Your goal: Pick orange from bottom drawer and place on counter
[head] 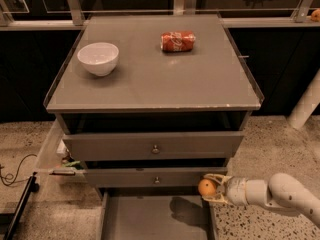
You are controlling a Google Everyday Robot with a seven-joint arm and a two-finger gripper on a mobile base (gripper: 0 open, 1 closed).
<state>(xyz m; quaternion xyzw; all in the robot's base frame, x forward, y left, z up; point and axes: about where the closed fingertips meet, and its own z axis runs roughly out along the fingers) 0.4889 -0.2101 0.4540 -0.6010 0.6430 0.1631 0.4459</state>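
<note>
Orange point(206, 187) in gripper point(211, 188) — over bottom drawer point(145, 219)

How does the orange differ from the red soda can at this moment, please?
The orange is round and plain orange; the soda can is a red cylinder with white lettering. The orange is gripped in the tool, over the right side of the open bottom drawer, while the soda can lies on its side on the counter, untouched. Both are small items.
</note>
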